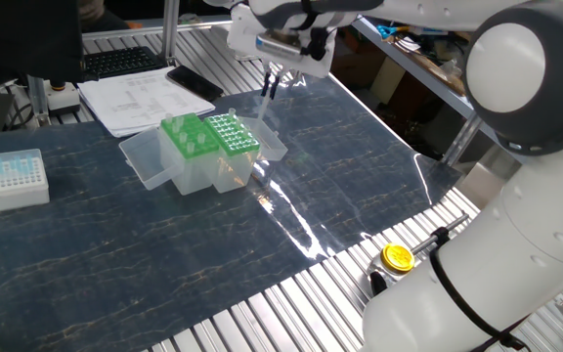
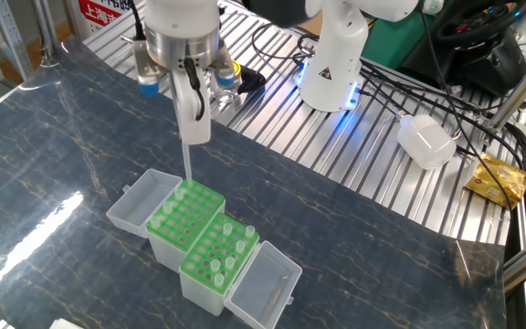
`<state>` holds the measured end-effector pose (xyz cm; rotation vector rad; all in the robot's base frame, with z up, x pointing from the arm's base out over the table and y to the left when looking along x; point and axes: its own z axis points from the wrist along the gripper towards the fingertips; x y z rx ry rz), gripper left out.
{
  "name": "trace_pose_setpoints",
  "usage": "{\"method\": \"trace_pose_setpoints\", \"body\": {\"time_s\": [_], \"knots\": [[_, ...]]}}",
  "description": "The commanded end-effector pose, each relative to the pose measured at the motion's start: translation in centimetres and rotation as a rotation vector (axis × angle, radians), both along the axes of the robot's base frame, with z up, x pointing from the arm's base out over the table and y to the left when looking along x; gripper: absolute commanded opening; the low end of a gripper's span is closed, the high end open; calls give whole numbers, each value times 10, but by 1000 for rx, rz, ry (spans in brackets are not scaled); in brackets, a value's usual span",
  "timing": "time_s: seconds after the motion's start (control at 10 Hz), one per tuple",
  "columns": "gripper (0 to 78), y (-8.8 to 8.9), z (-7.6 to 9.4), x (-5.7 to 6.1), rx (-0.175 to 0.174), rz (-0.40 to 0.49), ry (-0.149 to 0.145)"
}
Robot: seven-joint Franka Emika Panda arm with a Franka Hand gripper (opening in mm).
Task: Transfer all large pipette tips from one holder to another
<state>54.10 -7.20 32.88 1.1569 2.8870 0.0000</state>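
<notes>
The gripper (image 2: 191, 123), in the upper left of the other fixed view, has its fingers closed narrowly on the collar of one large pipette tip (image 2: 188, 163), which hangs straight down. The tip's point sits just above, perhaps just clear of, the far corner of the upper green rack (image 2: 184, 214); from these angles I cannot tell whether it has fully left its hole.

The main risk, as I judge it, is sideways motion while the point is still near the rack. That could snag it on a hole rim, tilt the slender cone in the pinch, or drag the rack and its open clear lid (image 2: 141, 201).

A thin grip could also let the tip slip or swing, so it misses a hole in the lower green rack (image 2: 221, 256), where several tips already stand.
</notes>
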Motion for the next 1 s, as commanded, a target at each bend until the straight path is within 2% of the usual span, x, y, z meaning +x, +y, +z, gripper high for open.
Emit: {"method": "trace_pose_setpoints", "body": {"time_s": [0.1, 0.5, 0.7, 0.8, 0.9, 1.0], "knots": [[11, 1, 13, 2, 0, -24, 0], [11, 2, 30, 3, 7, -58, 2], [11, 4, 31, 2, 16, -78, 1], [11, 5, 32, 1, 35, -108, 2], [11, 5, 32, 1, 36, -110, 2], [11, 10, 35, -1, 69, -172, 5]]}}
